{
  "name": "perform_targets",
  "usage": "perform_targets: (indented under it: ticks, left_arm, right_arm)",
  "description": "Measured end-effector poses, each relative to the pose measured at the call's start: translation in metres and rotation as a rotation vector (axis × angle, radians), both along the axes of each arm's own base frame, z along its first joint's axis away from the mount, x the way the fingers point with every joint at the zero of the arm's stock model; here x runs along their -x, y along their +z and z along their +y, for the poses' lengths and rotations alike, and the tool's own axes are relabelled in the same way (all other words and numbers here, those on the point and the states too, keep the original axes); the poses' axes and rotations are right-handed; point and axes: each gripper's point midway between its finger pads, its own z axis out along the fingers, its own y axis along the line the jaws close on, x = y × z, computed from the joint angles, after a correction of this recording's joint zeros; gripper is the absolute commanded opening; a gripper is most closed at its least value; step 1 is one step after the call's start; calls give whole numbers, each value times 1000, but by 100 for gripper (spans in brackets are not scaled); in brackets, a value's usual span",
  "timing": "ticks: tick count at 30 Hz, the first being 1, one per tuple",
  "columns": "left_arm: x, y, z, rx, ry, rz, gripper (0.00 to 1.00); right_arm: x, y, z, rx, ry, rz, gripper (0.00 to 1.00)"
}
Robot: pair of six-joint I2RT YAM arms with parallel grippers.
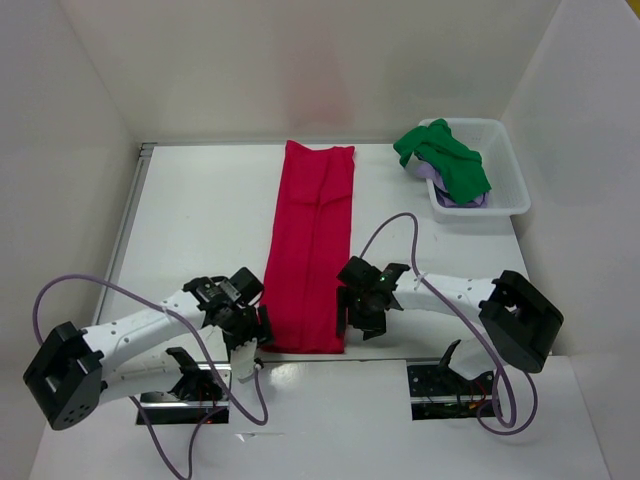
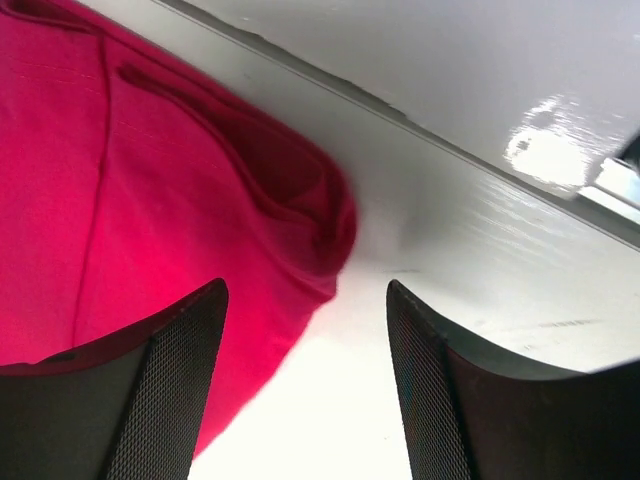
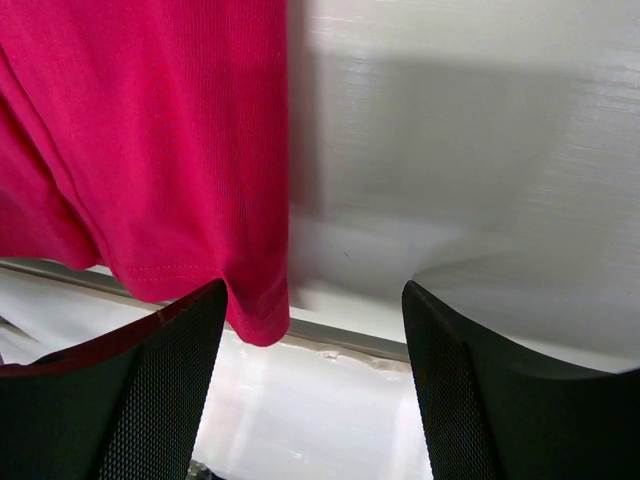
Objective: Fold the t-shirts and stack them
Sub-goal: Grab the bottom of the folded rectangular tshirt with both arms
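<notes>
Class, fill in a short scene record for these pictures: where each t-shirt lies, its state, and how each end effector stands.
red t-shirt: folded into a long strip, flat on the table
green t-shirt: crumpled, in the white basket, far right
lavender t-shirt: same basket, mostly under the green one
left end effector: open, at the strip's near left corner
right end effector: open, at the strip's near right corner
stack: not yet started

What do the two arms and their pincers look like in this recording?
The left arm and right arm have white link shells with chunky black joint housings. A thin purple cable loops loosely along each. The left pincer and right pincer have black fingers with a fine mesh texture.
</notes>
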Motion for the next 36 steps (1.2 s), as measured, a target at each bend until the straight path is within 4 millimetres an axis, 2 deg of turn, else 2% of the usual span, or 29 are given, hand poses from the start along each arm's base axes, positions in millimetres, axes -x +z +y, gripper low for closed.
perform_targets:
  ticks: [3,9,16,24,25,30,33,34,35,36]
  left_arm:
    - [3,2,5,-10,-5,-7,72]
    - [13,2,1,21,-36,6,72]
    - [17,-20,4,-83,6,125,59]
    - [17,-21,-6,-114,6,151,40]
    - [17,-21,-6,-113,4,151,39]
    - [20,-21,-8,-113,-3,153,27]
    - [21,-21,-9,-114,2,157,26]
    - [21,-21,-9,-115,4,159,26]
    - [21,-21,-9,-115,6,160,24]
    - [21,-21,-9,-115,7,160,20]
  right_arm:
    - [1,0,1,-1,-9,6,76]
    - [11,-4,6,8,11,25,76]
    - [21,-4,15,-10,21,46,76]
    - [28,-4,20,-15,23,58,69]
    - [29,-4,21,-16,25,59,64]
    - [32,-6,23,-13,27,68,58]
    - [33,-7,26,-12,36,77,49]
    - [33,-8,27,-12,37,82,45]
    - [33,-8,27,-12,39,84,33]
    - [33,-9,28,-11,43,85,26]
